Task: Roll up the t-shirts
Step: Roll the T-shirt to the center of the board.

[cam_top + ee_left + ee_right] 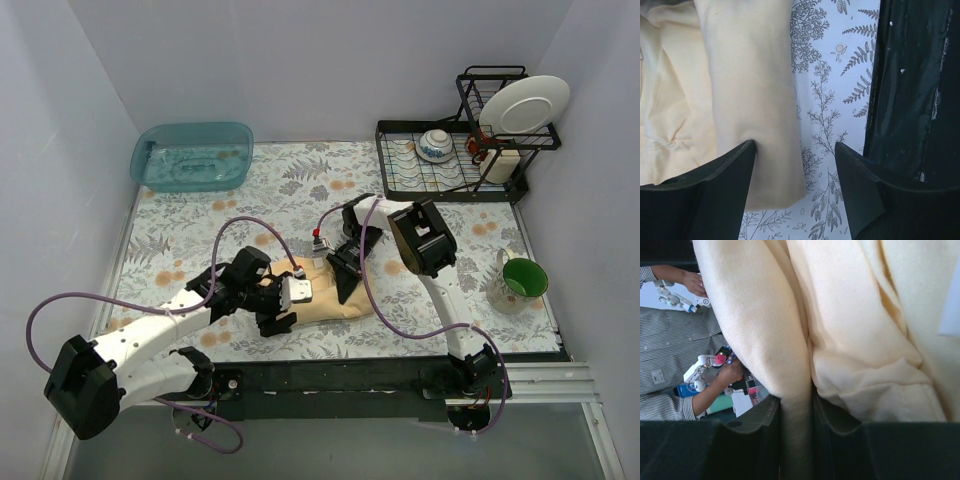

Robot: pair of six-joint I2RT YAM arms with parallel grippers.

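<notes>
A cream t-shirt [322, 302] lies partly folded on the floral tablecloth, near the front middle. My left gripper [283, 305] is at its left end. In the left wrist view the left gripper [795, 145] is open, and a folded edge of the t-shirt [740, 90] lies loose against the left finger [735, 170]. My right gripper [345, 262] is over the shirt's right part. Seen from the right wrist, the right gripper [796, 405] is shut on a fold of the t-shirt [855, 315], which bunches up above the jaws.
A blue plastic tub [192, 155] sits at the back left. A black dish rack [400, 178] at the back right holds a bowl [435, 145] and a white plate [523, 105]. A green cup [524, 277] stands at the right. The other arm's dark body [910, 75] is close on the left gripper's right.
</notes>
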